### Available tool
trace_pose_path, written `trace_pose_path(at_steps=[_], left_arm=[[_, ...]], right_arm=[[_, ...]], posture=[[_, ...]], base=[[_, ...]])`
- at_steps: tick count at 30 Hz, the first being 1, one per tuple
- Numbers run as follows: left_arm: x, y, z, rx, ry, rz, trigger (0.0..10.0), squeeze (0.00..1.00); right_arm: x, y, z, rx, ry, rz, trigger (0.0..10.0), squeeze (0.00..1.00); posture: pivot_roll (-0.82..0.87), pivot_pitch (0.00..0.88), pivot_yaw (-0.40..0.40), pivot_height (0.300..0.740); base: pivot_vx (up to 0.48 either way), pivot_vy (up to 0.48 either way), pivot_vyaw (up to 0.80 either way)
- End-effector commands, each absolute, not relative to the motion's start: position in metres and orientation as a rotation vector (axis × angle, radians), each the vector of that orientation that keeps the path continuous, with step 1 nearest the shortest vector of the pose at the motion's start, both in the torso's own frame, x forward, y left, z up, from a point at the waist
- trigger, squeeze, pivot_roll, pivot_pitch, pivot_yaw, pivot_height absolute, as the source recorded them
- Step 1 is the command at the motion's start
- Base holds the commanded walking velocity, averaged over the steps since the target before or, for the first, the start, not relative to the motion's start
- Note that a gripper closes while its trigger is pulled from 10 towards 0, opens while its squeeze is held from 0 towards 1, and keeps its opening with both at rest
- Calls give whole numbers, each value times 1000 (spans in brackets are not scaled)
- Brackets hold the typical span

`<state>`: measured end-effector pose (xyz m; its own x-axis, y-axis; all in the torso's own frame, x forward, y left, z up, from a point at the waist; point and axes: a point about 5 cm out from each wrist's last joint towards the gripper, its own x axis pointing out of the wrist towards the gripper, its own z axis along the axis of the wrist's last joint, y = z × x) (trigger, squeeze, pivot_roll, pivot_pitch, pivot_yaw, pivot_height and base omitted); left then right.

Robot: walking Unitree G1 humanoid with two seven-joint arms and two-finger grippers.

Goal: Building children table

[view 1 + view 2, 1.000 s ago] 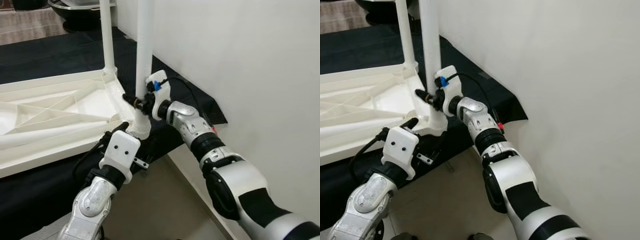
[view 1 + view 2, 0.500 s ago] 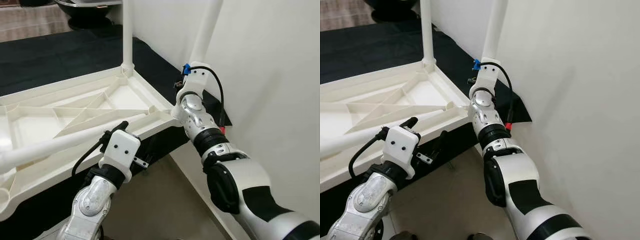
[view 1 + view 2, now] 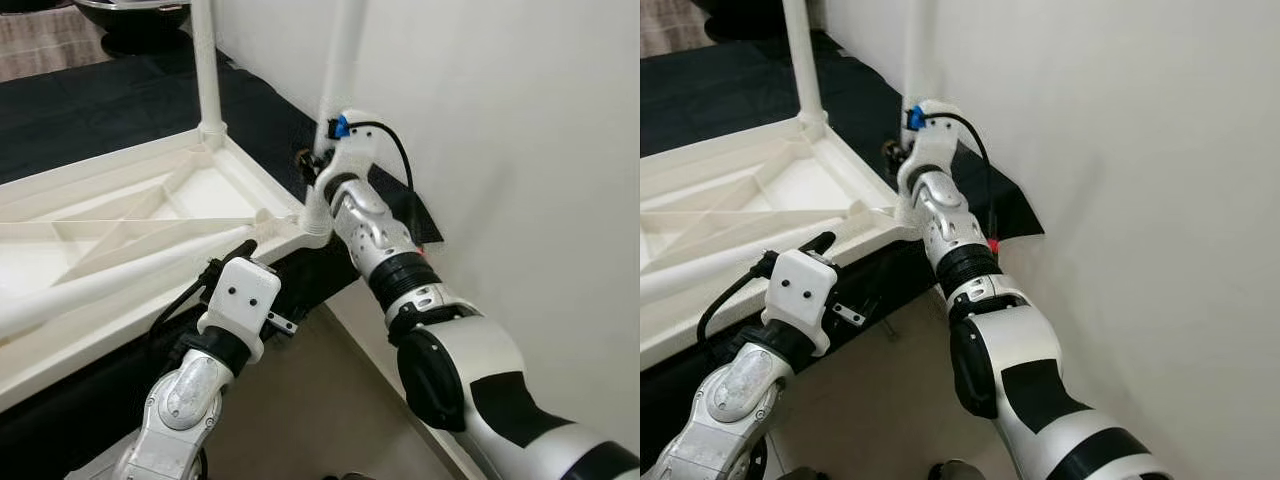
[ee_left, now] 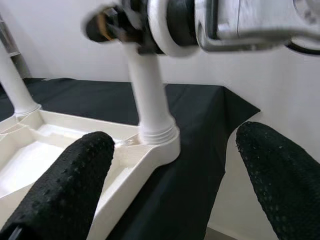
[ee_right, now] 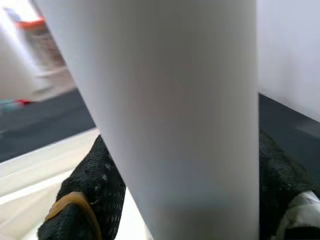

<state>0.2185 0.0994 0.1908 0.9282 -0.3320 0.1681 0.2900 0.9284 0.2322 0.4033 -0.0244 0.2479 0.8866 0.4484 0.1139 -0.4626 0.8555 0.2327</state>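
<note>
An upturned white plastic children's tabletop, ribbed with diagonal struts on its underside, lies across the left half of the left eye view on a black cloth. Two round white plastic table legs stand upright from its corner sockets: one leg at upper centre-left, the other leg just right of it, close against the white wall. A third long white leg lies slanted across the tabletop at lower left.

The right gripper, at upper centre, has its black fingers closed around the near-wall leg just above its socket. The left gripper hovers at lower centre-left beside the tabletop's corner, its pads spread wide and holding nothing. A dark round bowl sits at the top edge.
</note>
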Motion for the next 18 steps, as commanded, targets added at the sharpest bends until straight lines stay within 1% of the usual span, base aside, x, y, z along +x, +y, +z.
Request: trace_pose_path(at_steps=[1,2,3,4,5,7,8,10,13,14,15,16,17,18], left_arm=[[220,99,189,204,-195,-317,10000,0],[220,99,189,204,-195,-317,10000,0],[220,99,189,203,-196,-318,10000,0],[220,98,189,203,-197,-319,10000,0],[220,98,189,203,-197,-319,10000,0],[220,98,190,201,-201,-319,10000,0],[220,98,190,199,-201,-318,10000,0],[220,98,190,199,-201,-318,10000,0],[219,99,190,199,-198,-317,10000,0],[218,100,189,200,-193,-314,10000,0],[218,100,189,200,-193,-314,10000,0],[218,101,189,202,-190,-311,10000,0],[218,101,189,202,-190,-311,10000,0],[217,101,188,202,-187,-310,10000,0]], right_arm=[[394,-7,257,245,-82,700,10000,0],[394,-7,257,245,-82,700,10000,0],[388,-5,255,225,-96,859,10000,0],[384,-5,252,208,-104,966,10000,0],[384,-5,252,208,-104,966,10000,0],[376,-14,236,105,-85,1180,10000,0],[375,-19,229,71,-68,1225,10000,0],[375,-19,229,71,-68,1225,10000,0],[375,-26,215,13,-16,1263,10000,0],[377,-26,211,-10,-5,1222,10000,0],[377,-26,211,-10,-5,1222,10000,0],[378,-27,209,-21,1,1196,0,0],[378,-27,209,-21,1,1196,0,0],[380,-27,208,-14,19,1141,0,0]], posture=[[69,75,-119,740],[69,75,-119,740],[70,75,-121,740],[70,75,-121,740],[70,75,-121,740],[72,73,-123,740],[72,73,-123,740],[72,73,-123,740],[78,76,-125,740],[82,78,-127,740],[82,78,-127,740],[82,78,-127,740],[82,78,-127,740],[82,81,-127,740]], base=[[0,0,0],[0,0,0],[0,0,0],[0,0,0],[0,0,0],[0,0,0],[0,0,0],[0,0,0],[0,0,0],[0,0,0],[0,0,0],[0,0,0],[0,0,0],[0,0,0]])
